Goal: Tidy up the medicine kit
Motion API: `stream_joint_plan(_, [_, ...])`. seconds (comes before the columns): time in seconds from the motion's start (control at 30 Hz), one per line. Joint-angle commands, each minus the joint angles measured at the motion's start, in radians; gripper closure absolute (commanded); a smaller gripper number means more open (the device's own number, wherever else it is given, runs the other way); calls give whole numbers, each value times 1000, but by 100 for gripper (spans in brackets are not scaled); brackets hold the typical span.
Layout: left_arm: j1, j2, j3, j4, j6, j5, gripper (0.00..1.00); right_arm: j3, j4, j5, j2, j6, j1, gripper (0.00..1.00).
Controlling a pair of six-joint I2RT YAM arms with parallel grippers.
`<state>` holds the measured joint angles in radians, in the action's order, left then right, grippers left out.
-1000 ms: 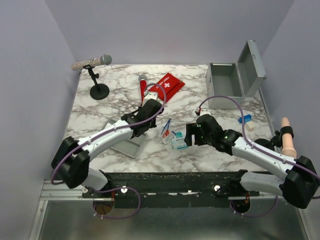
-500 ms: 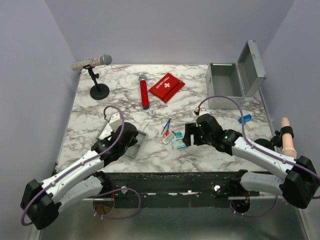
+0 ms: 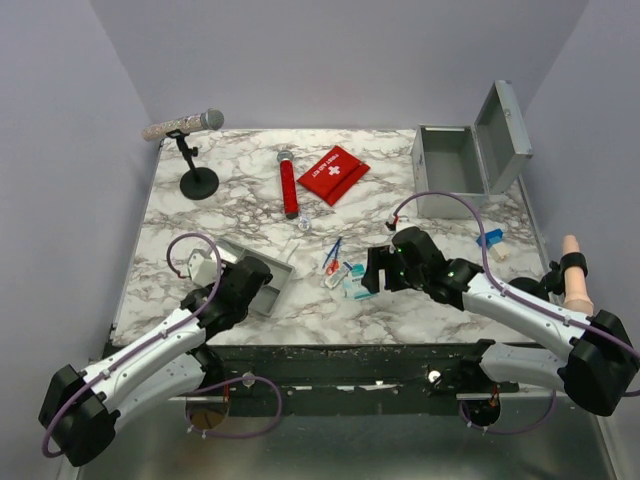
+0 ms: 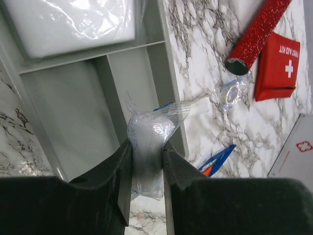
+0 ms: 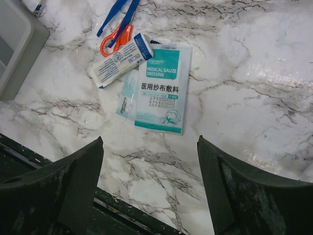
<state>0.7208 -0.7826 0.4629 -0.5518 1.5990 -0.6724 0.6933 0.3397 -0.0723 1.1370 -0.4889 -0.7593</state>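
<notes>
Grey metal medicine kit [image 3: 448, 172] sits at far right corner, lid up, ready for filling. My left claw [image 4: 145, 164] pinching crinkled clear packet [image 4: 148, 134] above shallow tray [image 4: 63, 117] divider, likely to sort it there. My right claw [image 5: 149, 161] spread wide, poised over gauze sachet [image 5: 161, 88] for pickup.

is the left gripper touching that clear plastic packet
Touching. The left wrist view shows the left gripper pinching the clear plastic packet from both sides, with no gap, above the grey tray.
</notes>
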Motion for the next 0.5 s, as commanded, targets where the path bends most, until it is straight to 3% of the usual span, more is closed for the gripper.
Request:
stream_joint_plan(0.0, [-9,-67,48,-71,292,-75,71,26,15,32,-22,-4,-6,15])
stream_joint_plan(0.2, [-43,-174,83,-65,391,-26,64,51,42,23,-16,10,-5,15])
stream_joint_plan(0.47, [-125,-283,68,76,322,13,64,46,41,29,-13,12,-6,15])
